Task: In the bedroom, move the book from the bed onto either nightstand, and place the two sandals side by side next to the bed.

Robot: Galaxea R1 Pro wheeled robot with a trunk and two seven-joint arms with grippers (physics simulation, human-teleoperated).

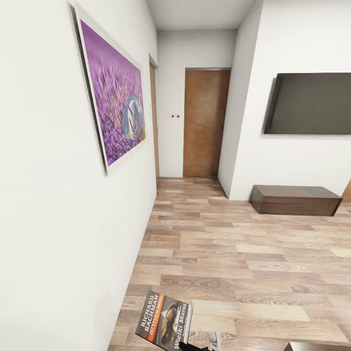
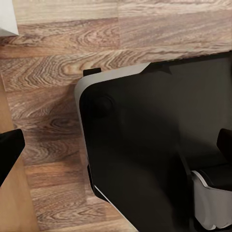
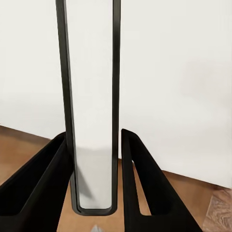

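Observation:
The book (image 1: 165, 321), dark with an orange band and white lettering, stands tilted at the bottom of the head view, above the wood-plank floor. In the right wrist view I see it edge-on, its white pages (image 3: 92, 96) framed by thin dark covers. My right gripper (image 3: 93, 136) is shut on the book, one black finger on each side of its lower end. My left gripper (image 2: 116, 150) hangs over the floor and the robot's dark base (image 2: 154, 145), its fingers (image 2: 8, 152) wide apart with nothing between them. The bed, nightstands and sandals are out of view.
A white wall with a purple painting (image 1: 114, 105) runs close on the left. Ahead, a corridor ends at a brown wooden door (image 1: 204, 122). On the right wall hangs a dark TV (image 1: 309, 103) over a low dark cabinet (image 1: 295, 199). Wood-plank floor (image 1: 234, 253) stretches ahead.

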